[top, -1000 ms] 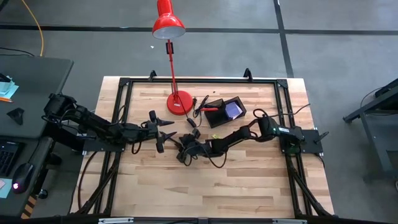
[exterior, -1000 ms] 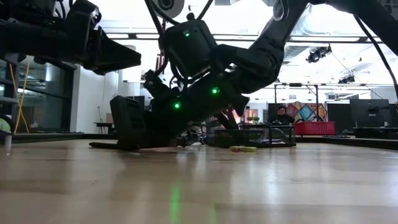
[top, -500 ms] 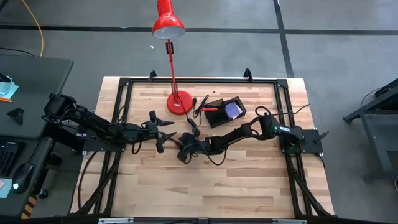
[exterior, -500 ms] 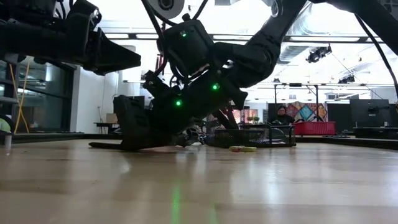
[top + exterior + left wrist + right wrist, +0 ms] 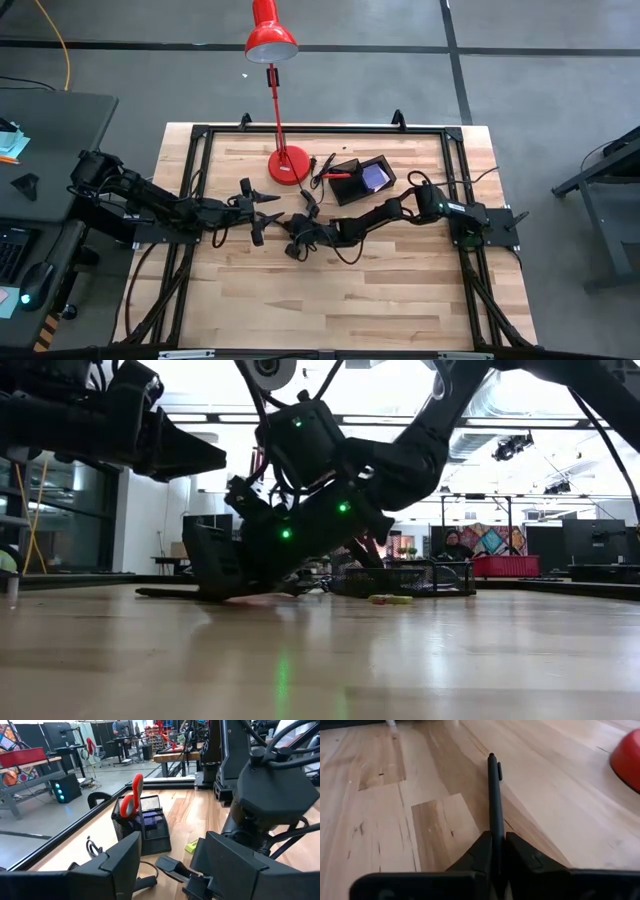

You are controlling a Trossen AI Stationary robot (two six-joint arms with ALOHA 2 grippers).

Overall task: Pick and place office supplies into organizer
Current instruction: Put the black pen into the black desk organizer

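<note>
My right gripper [image 5: 293, 243] is low over the table's middle and shut on a thin black pen [image 5: 494, 795]. The pen's free end [image 5: 145, 593] sits just above or on the wood in the low view. My left gripper [image 5: 262, 212] hovers open a little to the left of it and holds nothing. The black organizer [image 5: 362, 178] stands near the far edge. It holds a purple-blue pad [image 5: 374, 176] and the red-handled scissors [image 5: 131, 800], which stand upright in it. A tiny yellow piece [image 5: 192, 846] lies on the wood in front of the organizer. My right gripper pinches the black pen between its two fingers [image 5: 482, 851] at one end [image 5: 496, 837]. The rest of the pen runs straight out ahead in line with the fingers. The fingers come in low, slanting down from the table's right. The pen lies nearly level just over the wood; I cannot tell whether its free end touches.
The red desk lamp's round base [image 5: 288, 165] stands left of the organizer, its stem rising over the far edge. A dark item [image 5: 172, 866] and a loose cable [image 5: 92, 847] lie near my left gripper. Bare wood [image 5: 330, 300] stretches toward the near edge.
My right arm's wrist has moved only slightly, and its fingers have closed on the pen. The pen has shifted a little with it along the table.
</note>
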